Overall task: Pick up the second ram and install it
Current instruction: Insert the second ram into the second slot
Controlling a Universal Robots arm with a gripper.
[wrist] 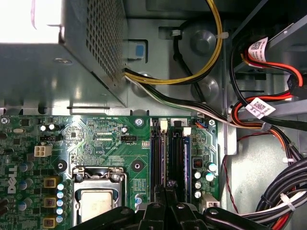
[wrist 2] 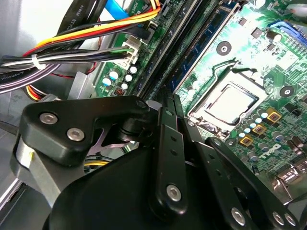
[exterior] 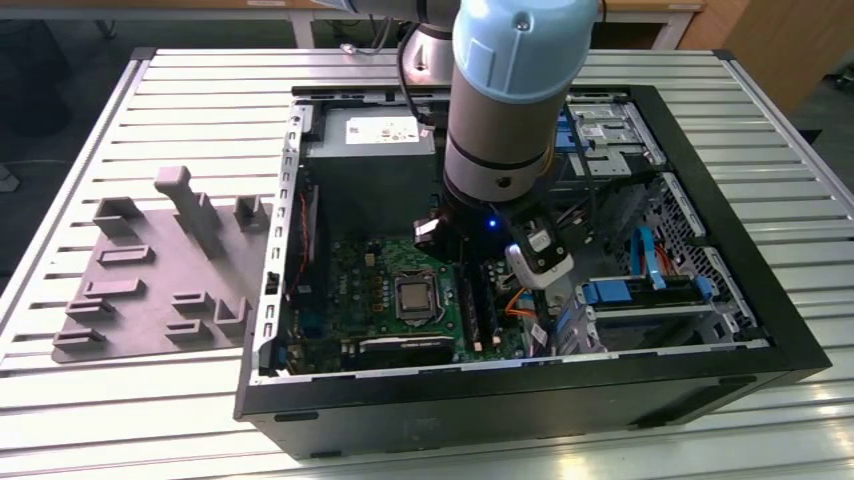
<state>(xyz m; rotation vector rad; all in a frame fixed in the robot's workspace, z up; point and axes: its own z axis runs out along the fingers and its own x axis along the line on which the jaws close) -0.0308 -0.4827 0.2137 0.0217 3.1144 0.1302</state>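
My gripper (wrist: 165,194) lowered inside the open computer case (exterior: 747,300), fingers drawn narrow together above the memory slots (wrist: 168,153) on the motherboard (wrist: 103,143), the second ram (wrist 2: 204,40) seated in a slot beside the processor socket (wrist 2: 230,103), grey fixture plate (exterior: 147,290) outside the case.

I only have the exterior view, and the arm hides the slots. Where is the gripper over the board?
Observer: In the first wrist view the gripper sits right over the two slots, lined up along them.
Operator: Any cables across them?
Observer: None. The cables plug in beside the slots' far end.
Operator: Do the latches show?
Observer: Yes, white tabs sit at the far end of both slots.
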